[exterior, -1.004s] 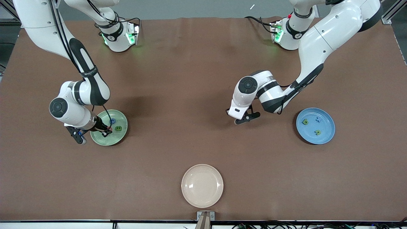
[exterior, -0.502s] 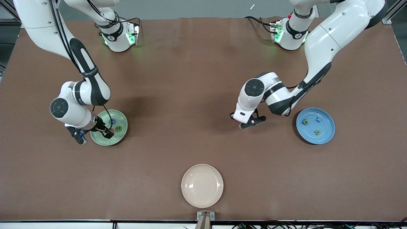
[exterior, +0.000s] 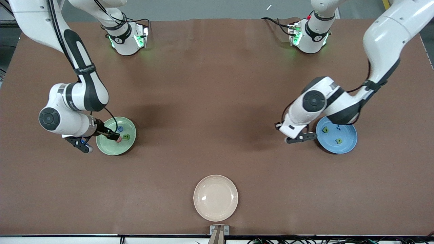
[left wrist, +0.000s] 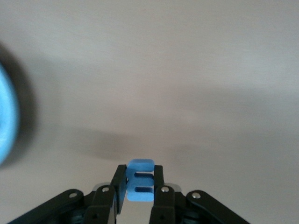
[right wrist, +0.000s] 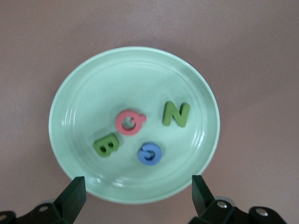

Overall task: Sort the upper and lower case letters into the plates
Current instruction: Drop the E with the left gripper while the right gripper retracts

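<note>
The pale green plate (exterior: 112, 148) holds the pink Q (right wrist: 130, 122), green B (right wrist: 106, 146), green N (right wrist: 176, 114) and blue G (right wrist: 150, 153). My right gripper (exterior: 99, 142) is open and empty over that plate's rim, its fingertips (right wrist: 74, 192) wide apart. My left gripper (left wrist: 139, 186) is shut on the blue m (left wrist: 139, 179). It hangs over bare table (exterior: 301, 138) just beside the blue plate (exterior: 349, 135), which holds two small green letters (exterior: 325, 129) and the blue t (exterior: 338, 127).
A cream-white plate (exterior: 215, 198) sits near the table's front edge, midway between the arms. The blue plate's rim shows at the edge of the left wrist view (left wrist: 5, 116).
My left arm has carried the blue m from mid-table to beside the blue plate. My right gripper has shifted slightly toward its end of the table; the pink Q now lies uncovered in the green plate.
</note>
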Robot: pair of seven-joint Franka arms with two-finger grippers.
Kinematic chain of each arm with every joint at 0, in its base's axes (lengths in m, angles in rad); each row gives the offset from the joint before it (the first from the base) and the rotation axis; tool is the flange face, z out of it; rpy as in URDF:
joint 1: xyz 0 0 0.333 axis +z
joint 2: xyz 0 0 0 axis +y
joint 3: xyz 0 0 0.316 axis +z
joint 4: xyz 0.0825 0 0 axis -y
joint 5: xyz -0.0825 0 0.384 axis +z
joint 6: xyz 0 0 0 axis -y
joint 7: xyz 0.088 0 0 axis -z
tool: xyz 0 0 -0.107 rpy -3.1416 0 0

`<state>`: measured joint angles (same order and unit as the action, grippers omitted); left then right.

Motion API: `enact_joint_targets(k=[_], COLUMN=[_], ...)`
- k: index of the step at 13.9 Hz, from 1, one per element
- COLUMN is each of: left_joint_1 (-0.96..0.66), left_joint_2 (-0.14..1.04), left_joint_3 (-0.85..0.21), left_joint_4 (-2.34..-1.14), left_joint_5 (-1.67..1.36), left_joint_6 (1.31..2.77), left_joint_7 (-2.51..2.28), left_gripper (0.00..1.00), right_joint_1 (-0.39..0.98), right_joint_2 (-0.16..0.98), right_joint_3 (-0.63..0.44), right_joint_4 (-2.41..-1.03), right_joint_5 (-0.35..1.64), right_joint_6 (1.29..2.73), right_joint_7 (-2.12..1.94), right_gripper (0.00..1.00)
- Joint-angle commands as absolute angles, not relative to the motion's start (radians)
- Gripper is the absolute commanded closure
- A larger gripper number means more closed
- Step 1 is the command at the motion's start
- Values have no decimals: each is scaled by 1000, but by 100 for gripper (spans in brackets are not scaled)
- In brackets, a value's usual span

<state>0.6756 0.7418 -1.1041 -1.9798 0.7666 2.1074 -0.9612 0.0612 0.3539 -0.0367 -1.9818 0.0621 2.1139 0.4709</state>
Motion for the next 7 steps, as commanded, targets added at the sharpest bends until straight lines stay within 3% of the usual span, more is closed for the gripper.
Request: enact_joint_targets(k=[1, 5, 7], left_joint_1=[829, 1015, 1078], left_joint_2=[718, 718, 726], left_joint_3=[-1149, -1178, -1178], left_joint_4=[-2071, -2120, -2129], left_joint_5=[793, 862, 905], left_joint_6=[2109, 2109, 2111], left_joint_7=[-832, -654, -574], left_gripper=[88, 88, 88], right_joint_1=[51, 55, 49], right_joint_2=[258, 258, 256], right_joint_3=[-32, -29, -31], right_joint_4=[-1985, -1795, -1735], right_joint_5=[52, -47, -48], right_joint_6=[1986, 1636, 1563], right_joint_7=[316, 227, 126], right_gripper=[0, 0, 0])
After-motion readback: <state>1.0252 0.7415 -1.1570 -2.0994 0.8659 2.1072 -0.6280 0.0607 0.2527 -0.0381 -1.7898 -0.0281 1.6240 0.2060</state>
